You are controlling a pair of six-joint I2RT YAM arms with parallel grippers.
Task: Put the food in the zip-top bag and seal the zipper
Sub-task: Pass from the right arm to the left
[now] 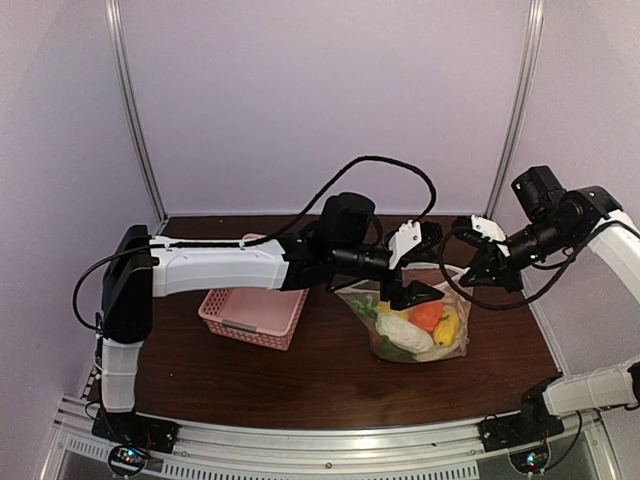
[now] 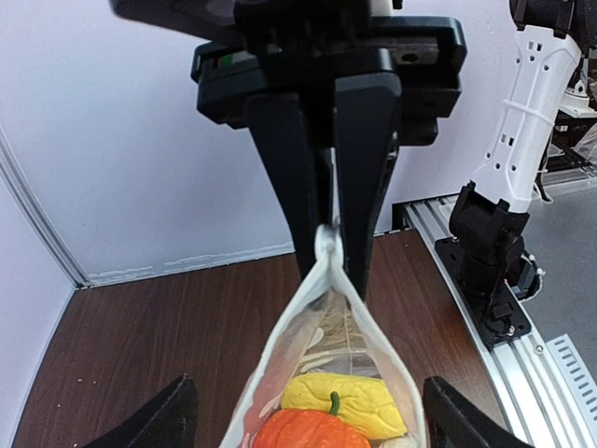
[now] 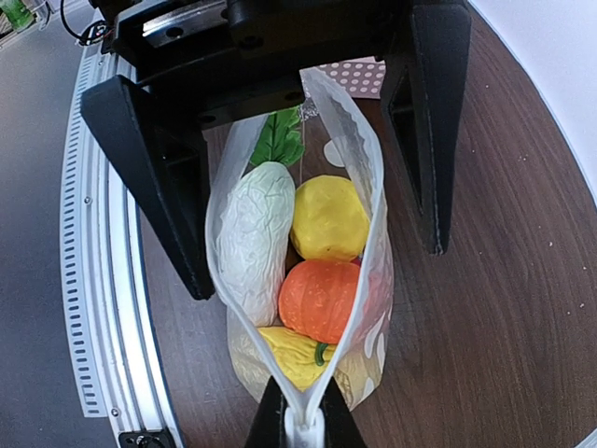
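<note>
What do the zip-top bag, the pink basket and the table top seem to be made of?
Zip-top bag: thin soft clear plastic, glossy; the food shows through and it creases. Pink basket: moulded plastic, probably stiff; even lattice walls. Table top: dark wood grain, matte; real wood or laminate, unclear.

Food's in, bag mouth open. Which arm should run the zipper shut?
Probably left. The left gripper is open astride the zipper; the right gripper is shut on the zip-top bag, anchoring its end.
</note>
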